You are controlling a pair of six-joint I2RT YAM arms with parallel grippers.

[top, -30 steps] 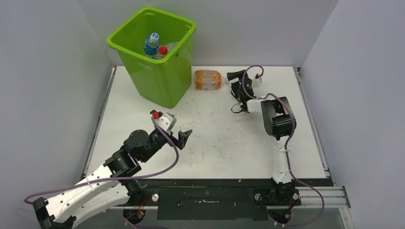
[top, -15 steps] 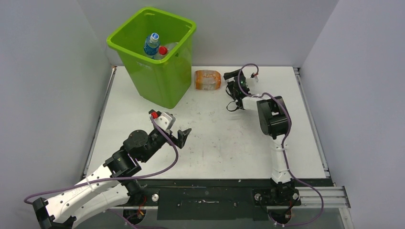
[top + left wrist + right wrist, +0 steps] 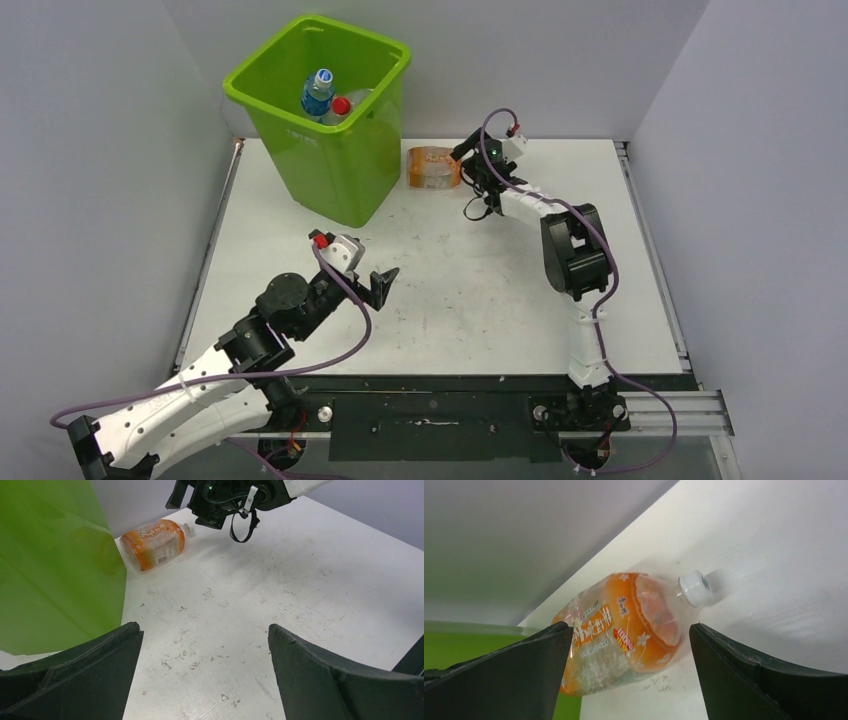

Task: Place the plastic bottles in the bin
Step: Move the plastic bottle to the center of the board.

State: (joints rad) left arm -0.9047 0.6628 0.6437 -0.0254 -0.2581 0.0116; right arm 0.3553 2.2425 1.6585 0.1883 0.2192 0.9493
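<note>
An orange-labelled clear bottle (image 3: 432,167) lies on its side on the table, right of the lime-green bin (image 3: 330,170), its white cap (image 3: 694,587) pointing right. It also shows in the left wrist view (image 3: 152,543) and in the right wrist view (image 3: 621,630). My right gripper (image 3: 468,160) is open, right at the bottle's cap end, with the bottle lying ahead between its spread fingers, not gripped. Inside the bin lie a blue-labelled bottle (image 3: 317,93) and a red-capped one (image 3: 341,105). My left gripper (image 3: 385,283) is open and empty over mid-table.
The bin's green wall (image 3: 55,565) fills the left of the left wrist view. The back wall (image 3: 520,60) stands just behind the bottle. The right arm's purple cable (image 3: 590,230) loops over the table's right half.
My right gripper has moved left toward the orange bottle and now reaches its cap end. The left arm has barely moved.
</note>
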